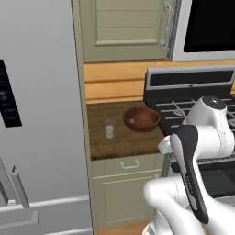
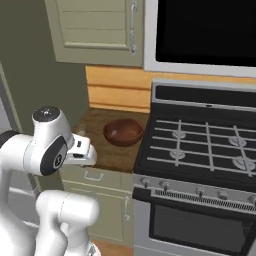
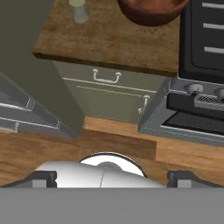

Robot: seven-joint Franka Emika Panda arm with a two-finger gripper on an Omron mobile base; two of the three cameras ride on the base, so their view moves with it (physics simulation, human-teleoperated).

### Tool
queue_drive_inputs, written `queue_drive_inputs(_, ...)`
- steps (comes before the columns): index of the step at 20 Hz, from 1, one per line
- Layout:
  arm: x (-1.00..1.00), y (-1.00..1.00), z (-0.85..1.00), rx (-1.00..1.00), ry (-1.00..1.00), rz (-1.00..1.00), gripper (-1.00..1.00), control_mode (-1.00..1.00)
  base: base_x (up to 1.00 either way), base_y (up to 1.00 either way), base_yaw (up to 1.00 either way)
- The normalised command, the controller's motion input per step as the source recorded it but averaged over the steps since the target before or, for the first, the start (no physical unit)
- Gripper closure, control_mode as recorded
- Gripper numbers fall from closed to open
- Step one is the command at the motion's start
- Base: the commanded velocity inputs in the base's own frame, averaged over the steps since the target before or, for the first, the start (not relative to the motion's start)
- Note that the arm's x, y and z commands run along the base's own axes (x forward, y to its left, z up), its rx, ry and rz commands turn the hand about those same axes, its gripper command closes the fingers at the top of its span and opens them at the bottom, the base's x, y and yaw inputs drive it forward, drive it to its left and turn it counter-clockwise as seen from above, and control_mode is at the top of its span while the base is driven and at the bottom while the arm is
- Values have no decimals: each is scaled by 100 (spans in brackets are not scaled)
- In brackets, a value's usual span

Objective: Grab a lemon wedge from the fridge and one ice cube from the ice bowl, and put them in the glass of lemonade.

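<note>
Fridge: the grey steel fridge (image 1: 41, 114) fills the left of the left base view, doors shut, black dispenser panel at the far left edge, bar handles low down. The lemon wedge, I judge, is behind those doors.
Glass of lemonade: the small clear tumbler (image 1: 109, 129) stands on the wooden counter (image 1: 114, 142) at centre frame, just left of the ice bowl, apart from it; in the hand view it sits at the top edge (image 3: 78, 9).
Ice bowl: the reddish-brown bowl (image 1: 141, 119) rests on the counter beside the stove (image 2: 200, 145); whether ice lies inside is too small to tell.
Fingers: two dark tips (image 3: 43, 178) at the bottom corners of the hand view, set wide apart and holding nothing.
Key relation: the fridge lies to the left of the hand, its side wall at the left of the hand view, while the hand looks down toward the counter edge and the floor; a turn leftward to the door handle looks like the next call.
</note>
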Motion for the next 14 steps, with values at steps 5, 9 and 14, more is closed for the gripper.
queue_drive_inputs(5, 0, 0, 0, 0, 0, 0, -100, 100, -84, 87, -8)
queue_drive_inputs(9, 0, 0, 0, 0, 0, 0, -100, 100, 0, 100, -15)
queue_drive_inputs(14, 0, 0, 0, 0, 0, 0, -100, 100, 27, 100, -10)
